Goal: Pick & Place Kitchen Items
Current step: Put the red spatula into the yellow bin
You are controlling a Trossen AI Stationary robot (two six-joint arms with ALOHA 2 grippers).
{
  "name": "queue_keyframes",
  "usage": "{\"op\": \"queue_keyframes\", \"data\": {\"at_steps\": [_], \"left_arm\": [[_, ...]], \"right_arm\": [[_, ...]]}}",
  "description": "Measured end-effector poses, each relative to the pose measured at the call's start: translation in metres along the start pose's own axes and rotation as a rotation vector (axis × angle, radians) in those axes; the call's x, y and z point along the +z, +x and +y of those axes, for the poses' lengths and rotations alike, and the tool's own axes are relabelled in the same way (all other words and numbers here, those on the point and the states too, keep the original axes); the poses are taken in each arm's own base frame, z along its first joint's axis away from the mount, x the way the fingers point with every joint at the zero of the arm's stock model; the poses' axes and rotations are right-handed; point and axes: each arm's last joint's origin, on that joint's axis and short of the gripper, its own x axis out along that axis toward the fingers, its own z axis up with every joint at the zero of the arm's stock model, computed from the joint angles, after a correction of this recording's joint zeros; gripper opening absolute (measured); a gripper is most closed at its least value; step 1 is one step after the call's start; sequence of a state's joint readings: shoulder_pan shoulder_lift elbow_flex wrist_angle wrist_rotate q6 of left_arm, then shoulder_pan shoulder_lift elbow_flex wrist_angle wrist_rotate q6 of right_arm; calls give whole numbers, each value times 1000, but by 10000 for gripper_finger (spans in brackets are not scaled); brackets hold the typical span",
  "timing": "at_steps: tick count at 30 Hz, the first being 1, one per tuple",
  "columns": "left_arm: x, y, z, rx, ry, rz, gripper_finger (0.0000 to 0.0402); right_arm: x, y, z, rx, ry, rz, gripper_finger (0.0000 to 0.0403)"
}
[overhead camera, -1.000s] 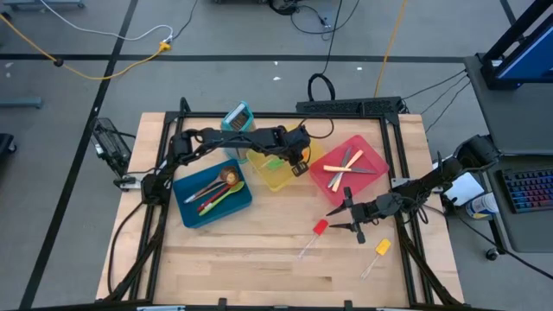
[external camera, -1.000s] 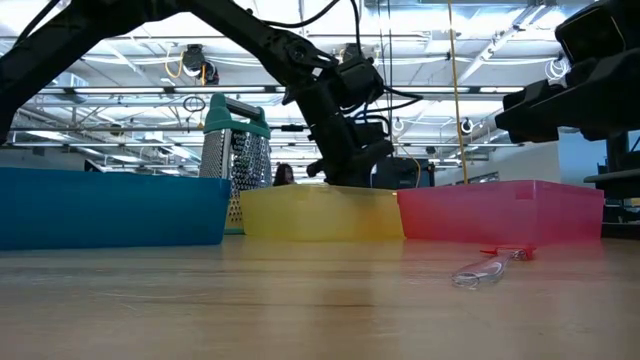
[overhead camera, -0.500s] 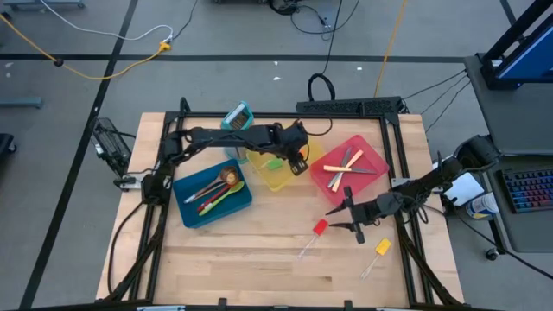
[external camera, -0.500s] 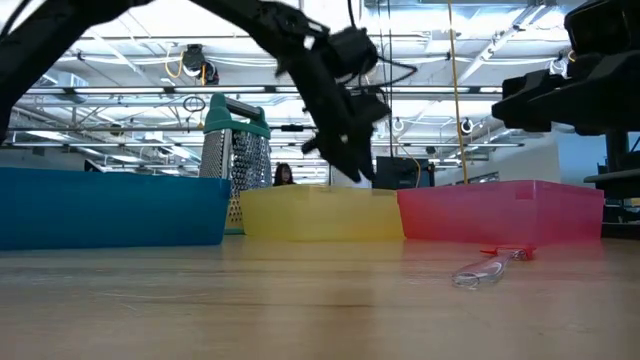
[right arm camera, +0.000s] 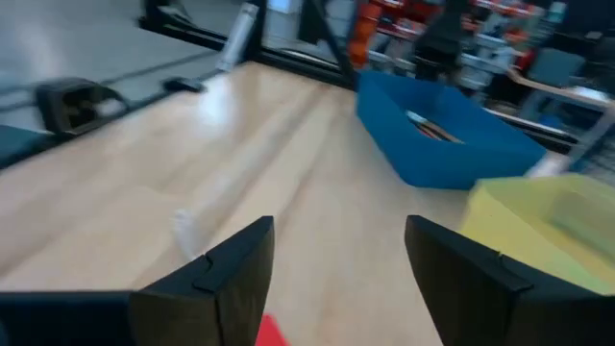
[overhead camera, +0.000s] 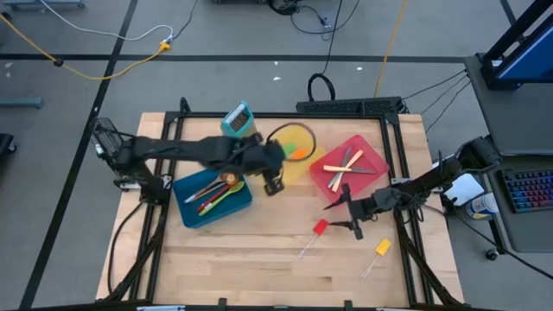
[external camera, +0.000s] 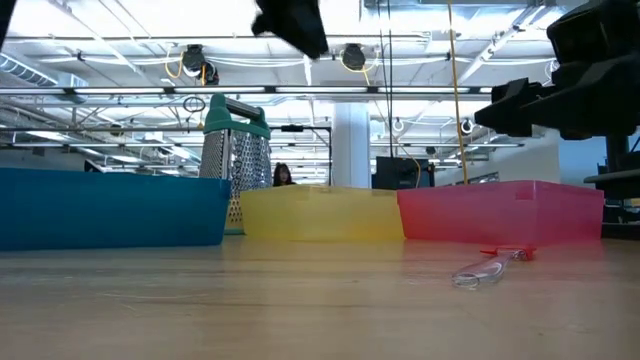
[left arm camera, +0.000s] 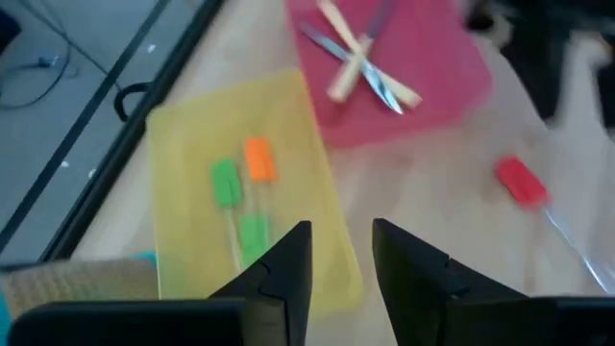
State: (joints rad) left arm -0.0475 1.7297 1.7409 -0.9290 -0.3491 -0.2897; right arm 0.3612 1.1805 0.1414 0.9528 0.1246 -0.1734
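Three bins lined up on the pale wooden table (overhead camera: pixel 259 259): blue plastic bin (overhead camera: pixel 212 193) with a handful of spoons, too bunched to count, yellow plastic bin (left arm camera: pixel 240 183) with three mini spatulas, two green heads (left arm camera: pixel 226 181) and one orange head (left arm camera: pixel 258 159), and red plastic bin (overhead camera: pixel 349 164) with crossed cream-handled knives (overhead camera: pixel 344 168). Loose on open wood near the front edge: one red-headed spatula (overhead camera: pixel 318 228) and one yellow-headed spatula (overhead camera: pixel 381 247), well apart. Left gripper (left arm camera: pixel 338 252) high over the yellow bin's corner, fingers parted and empty; right gripper (right arm camera: pixel 336 259) beside the red spatula, fingers spread wide, grasping nothing.
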Motion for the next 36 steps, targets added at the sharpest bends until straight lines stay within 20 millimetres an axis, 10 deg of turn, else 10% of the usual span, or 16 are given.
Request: {"op": "queue_keyframes", "data": {"at_steps": [5, 19, 26, 36], "left_arm": [[-23, -35, -19, 25, 90, -21, 111], [-135, -22, -10, -56, 36, -107, 113], [-161, -19, 0, -144, 44, -260, 113], [-165, -15, 2, -134, 118, -295, 113]], "right_arm": [[12, 12, 0, 22, 18, 19, 227], [31, 75, 7, 157, 7, 353, 226], [52, 93, 6, 230, 96, 714, 226], [23, 109, -13, 278, 273, 844, 226]]}}
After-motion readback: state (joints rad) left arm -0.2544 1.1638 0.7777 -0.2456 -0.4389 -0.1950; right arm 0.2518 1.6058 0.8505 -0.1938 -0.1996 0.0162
